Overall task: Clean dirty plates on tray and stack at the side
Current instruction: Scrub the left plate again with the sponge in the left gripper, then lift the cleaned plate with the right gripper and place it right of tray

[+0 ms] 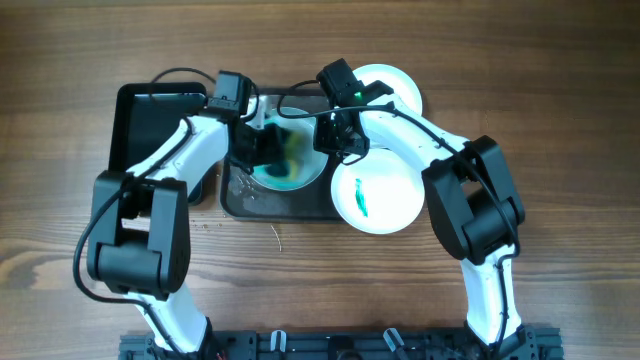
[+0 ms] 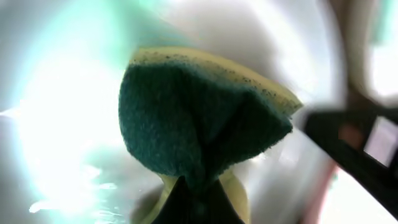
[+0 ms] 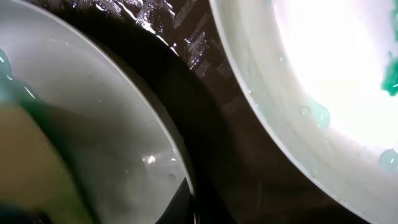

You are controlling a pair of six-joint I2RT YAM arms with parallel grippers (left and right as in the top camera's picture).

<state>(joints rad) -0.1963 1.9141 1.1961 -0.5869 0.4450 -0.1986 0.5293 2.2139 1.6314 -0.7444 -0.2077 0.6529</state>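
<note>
Since the left jaws, clamped on the sponge (image 2: 199, 118), sit straight over the teal-smeared plate (image 1: 292, 170) at the tray's (image 1: 275, 207) left end, the wipe falls to that arm; right jaws hover by its right rim, shut.

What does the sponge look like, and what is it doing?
The sponge looks like soft foam in two layers: a yellow body and a rough dark green scrubbing side, which faces the wrist camera. It is squashed into a fold, pinched from above by the left gripper. It sits over the white plate on the tray, by a teal-green smear. It seems to press on the plate, but blur hides the contact itself.
</note>
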